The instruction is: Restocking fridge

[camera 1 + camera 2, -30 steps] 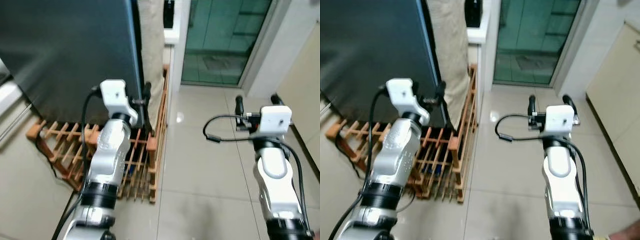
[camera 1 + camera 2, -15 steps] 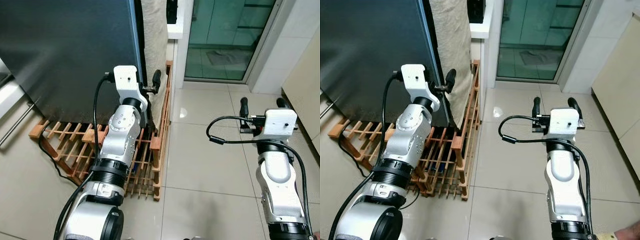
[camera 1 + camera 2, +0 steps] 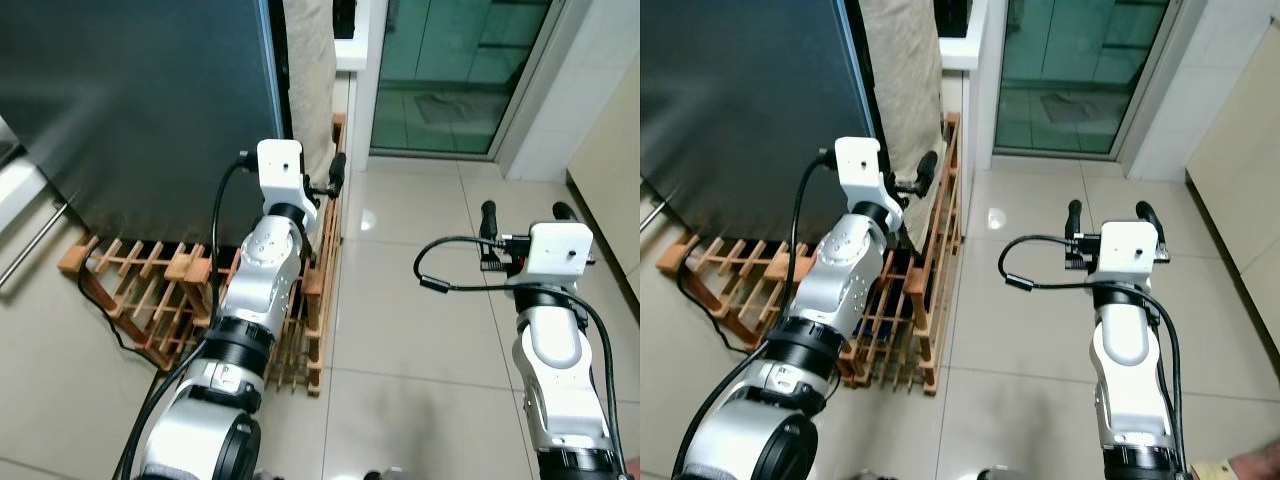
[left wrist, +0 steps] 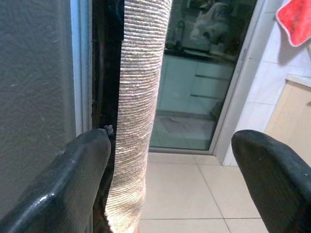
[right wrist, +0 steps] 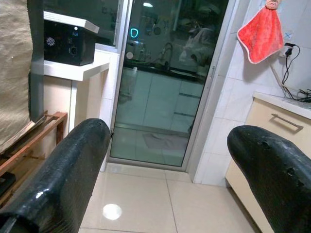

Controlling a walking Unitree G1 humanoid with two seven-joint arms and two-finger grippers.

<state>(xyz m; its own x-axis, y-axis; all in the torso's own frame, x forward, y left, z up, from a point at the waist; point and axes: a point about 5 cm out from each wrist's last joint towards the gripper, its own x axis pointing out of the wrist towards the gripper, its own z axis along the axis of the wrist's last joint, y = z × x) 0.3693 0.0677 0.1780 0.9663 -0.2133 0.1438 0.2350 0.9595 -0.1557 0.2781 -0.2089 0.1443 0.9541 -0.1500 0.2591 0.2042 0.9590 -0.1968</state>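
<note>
The dark grey fridge (image 3: 130, 100) stands at the left with its door shut. My left gripper (image 3: 318, 172) is raised at the fridge's right edge and is open. In the left wrist view one finger (image 4: 82, 165) sits by the dark gap at the fridge's side. The other finger (image 4: 272, 165) is out over the floor. A hanging beige cloth (image 4: 138, 97) falls between the two. My right gripper (image 3: 524, 212) is open and holds nothing, out over the tiled floor to the right.
A wooden slatted rack (image 3: 150, 290) lies on the floor in front of and beside the fridge. A glass sliding door (image 3: 450, 70) is ahead. A black box (image 5: 68, 41) sits on a white shelf. A red cloth (image 5: 262, 36) hangs above a beige cabinet (image 5: 277, 126).
My left gripper has moved right, from in front of the fridge's face to past its right edge by the cloth. The right arm has barely moved.
</note>
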